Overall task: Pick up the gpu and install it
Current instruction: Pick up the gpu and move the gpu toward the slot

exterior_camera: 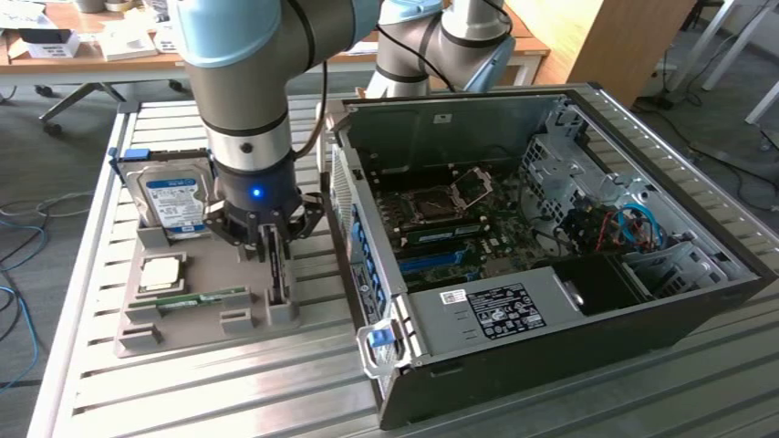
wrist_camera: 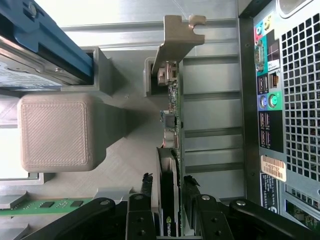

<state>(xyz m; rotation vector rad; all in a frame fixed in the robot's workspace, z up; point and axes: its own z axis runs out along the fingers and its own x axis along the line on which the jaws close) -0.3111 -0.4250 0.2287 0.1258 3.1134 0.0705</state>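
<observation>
Claw (exterior_camera: 273, 248) grasps the thin dark gpu card (exterior_camera: 276, 278), not yet lifted from grey plastic tray (exterior_camera: 182, 333); open black computer case (exterior_camera: 585, 342) at three o'clock.

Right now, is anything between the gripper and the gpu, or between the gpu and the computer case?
Nothing visible. The gripper sits right over the gpu, edge-on in its tray. The case wall rises beside it, but the top is open.
</observation>
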